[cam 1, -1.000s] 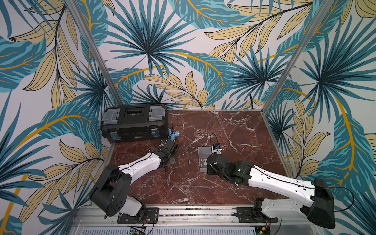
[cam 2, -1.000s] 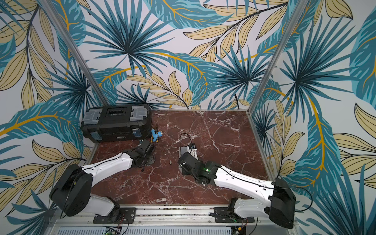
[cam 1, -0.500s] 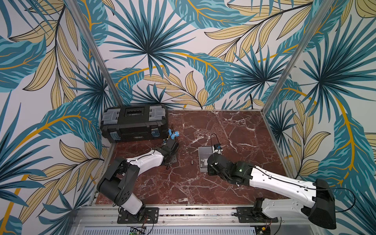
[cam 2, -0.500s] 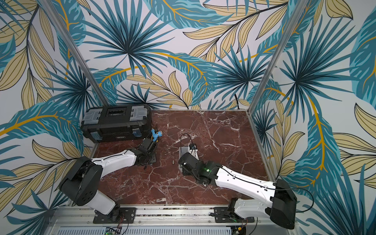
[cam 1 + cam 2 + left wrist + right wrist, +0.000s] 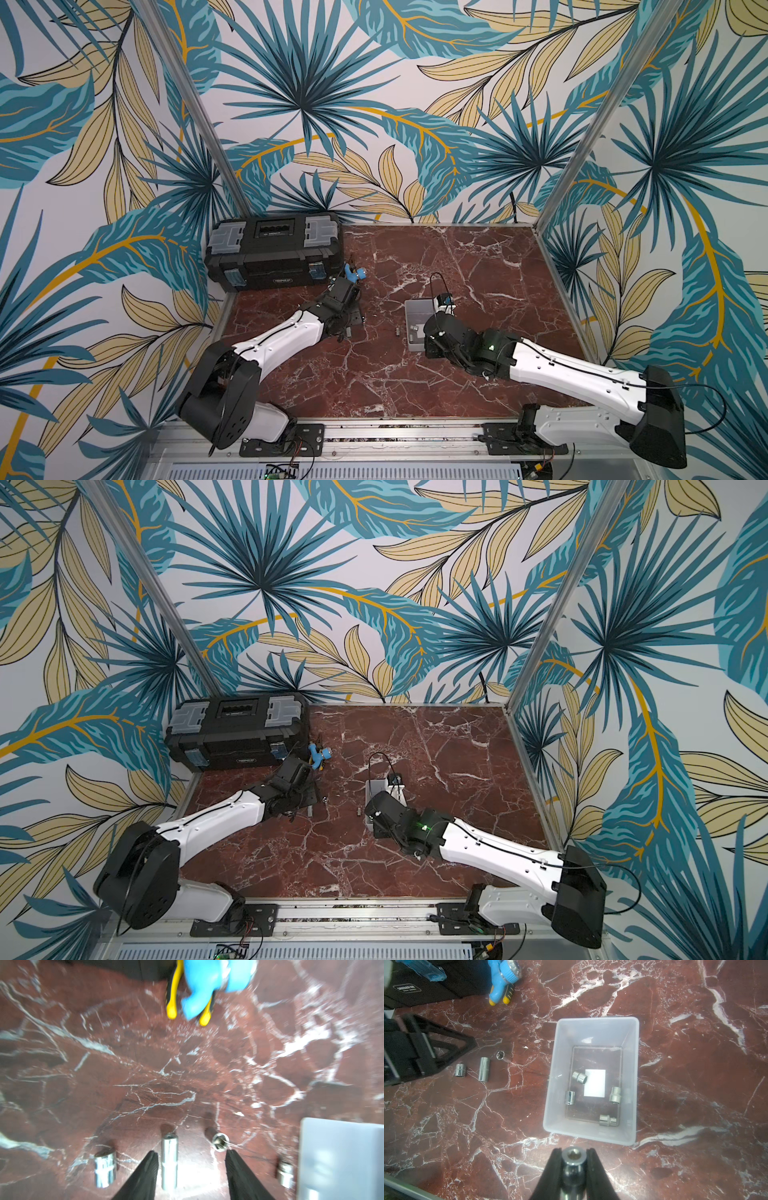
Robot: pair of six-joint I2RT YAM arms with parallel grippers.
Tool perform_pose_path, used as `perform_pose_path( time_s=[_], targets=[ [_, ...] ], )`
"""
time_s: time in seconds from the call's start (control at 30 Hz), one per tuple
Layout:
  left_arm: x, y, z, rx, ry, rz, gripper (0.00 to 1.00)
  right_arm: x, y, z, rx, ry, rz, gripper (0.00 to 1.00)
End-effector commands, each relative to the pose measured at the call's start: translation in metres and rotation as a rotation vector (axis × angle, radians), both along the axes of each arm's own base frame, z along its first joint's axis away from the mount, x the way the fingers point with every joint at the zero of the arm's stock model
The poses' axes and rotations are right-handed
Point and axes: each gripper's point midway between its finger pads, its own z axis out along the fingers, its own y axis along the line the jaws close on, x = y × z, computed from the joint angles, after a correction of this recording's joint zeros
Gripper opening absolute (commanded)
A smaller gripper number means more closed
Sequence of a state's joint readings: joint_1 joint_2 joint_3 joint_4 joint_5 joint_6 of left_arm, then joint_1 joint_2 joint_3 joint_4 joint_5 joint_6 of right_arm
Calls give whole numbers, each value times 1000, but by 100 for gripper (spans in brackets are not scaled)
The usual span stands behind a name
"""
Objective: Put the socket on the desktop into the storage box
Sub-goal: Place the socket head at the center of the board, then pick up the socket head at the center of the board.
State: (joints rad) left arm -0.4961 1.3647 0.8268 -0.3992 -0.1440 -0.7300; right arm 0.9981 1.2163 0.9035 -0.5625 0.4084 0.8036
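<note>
Right tool (image 5: 574, 1153) is clenching a socket (image 5: 574, 1157) by the storage box (image 5: 631, 1076); left tool (image 5: 191, 1157), apparently at its nine o'clock, is gaping empty.

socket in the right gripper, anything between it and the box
Nothing visible does. In the right wrist view the socket, clamped in the right gripper, is just short of the near wall of the box, with only bare tabletop between. The box is open on top; four sockets lie on its floor.
</note>
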Motion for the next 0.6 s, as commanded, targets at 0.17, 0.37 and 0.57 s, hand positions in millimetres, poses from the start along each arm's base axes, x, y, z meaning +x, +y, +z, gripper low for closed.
perform_pose_path(
  time_s=[0.17, 0.37, 0.57],
  targets=[
    [-21, 53, 15, 116, -62, 126, 67, 3, -4, 5, -14, -7, -15, 8],
    [-32, 99, -8, 113, -21, 293, 68, 2, -2, 4, -14, -1, -2, 8],
    [-35, 121, -21, 80, 1, 366, 68, 5, -4, 4, -19, 13, -5, 11]
  ],
)
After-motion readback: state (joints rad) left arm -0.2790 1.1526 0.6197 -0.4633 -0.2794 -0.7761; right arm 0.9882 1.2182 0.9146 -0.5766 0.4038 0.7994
